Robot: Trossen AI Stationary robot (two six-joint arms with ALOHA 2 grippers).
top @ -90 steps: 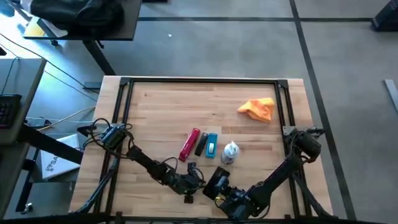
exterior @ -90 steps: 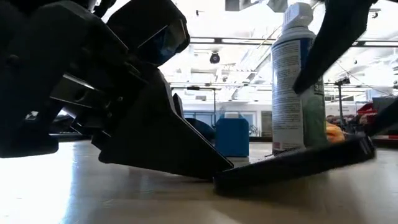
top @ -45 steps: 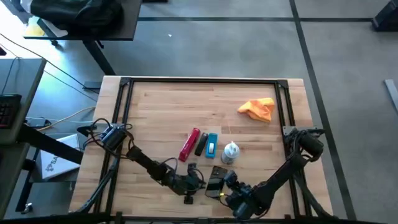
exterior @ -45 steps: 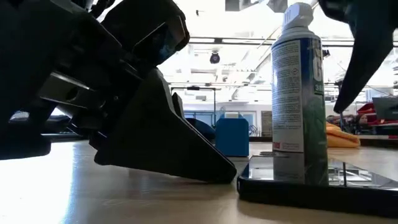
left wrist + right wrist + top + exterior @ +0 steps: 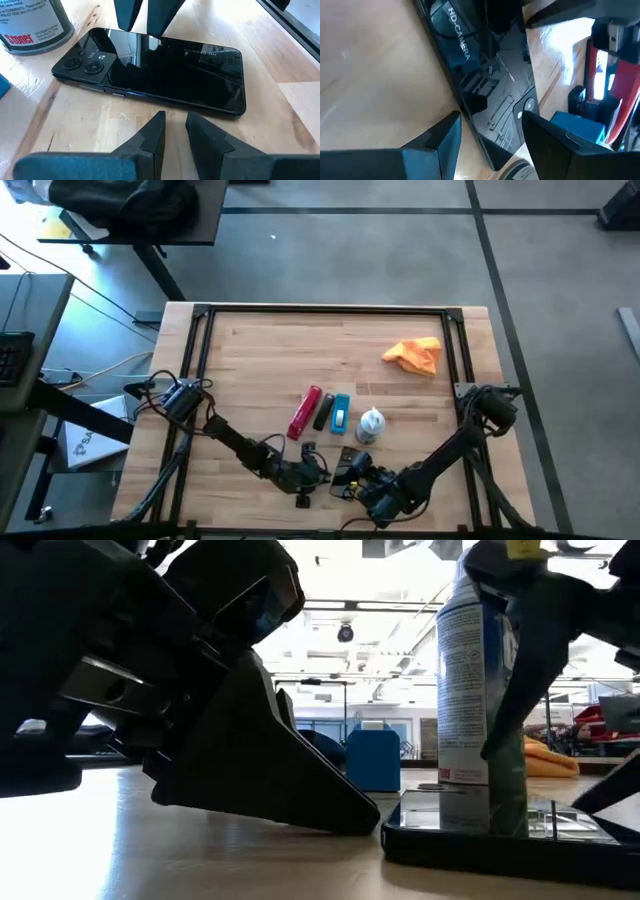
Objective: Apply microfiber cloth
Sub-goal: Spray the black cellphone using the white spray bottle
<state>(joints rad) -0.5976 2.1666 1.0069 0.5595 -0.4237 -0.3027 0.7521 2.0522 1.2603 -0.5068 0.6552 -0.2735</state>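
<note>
1. The microfiber cloth point(image 5: 415, 355) lies crumpled in the upper right of the table in the high view, alone and touched by nothing. In the low view it shows only as an orange sliver point(image 5: 552, 758) at the right edge, far behind everything else.

2. Well apart from it, low in the centre of the high view, a black phone point(image 5: 347, 462) lies flat on the wood with its glossy back and camera lenses up point(image 5: 150, 70). A white-grey spray bottle point(image 5: 370, 424) stands just beside it.

3. The right gripper point(image 5: 362, 483) hovers over the phone with its fingers spread and nothing between them; its wrist view looks down past them onto the phone's back point(image 5: 485, 95).

4. The left gripper point(image 5: 312, 473) rests low at the phone's left side, its fingers point(image 5: 152, 137) nearly pressed together with only a narrow gap, pinching nothing.

5. Left of the bottle sit a red bar point(image 5: 304, 412), a thin black piece point(image 5: 324, 413) and a blue block point(image 5: 341, 414), side by side.

6. Judging by this layout, the phone looks placed and ready for wiping, but the cloth step has not begun. One arm has yet to reach to the upper right, pick the cloth up and bring it down to the phone.
</note>
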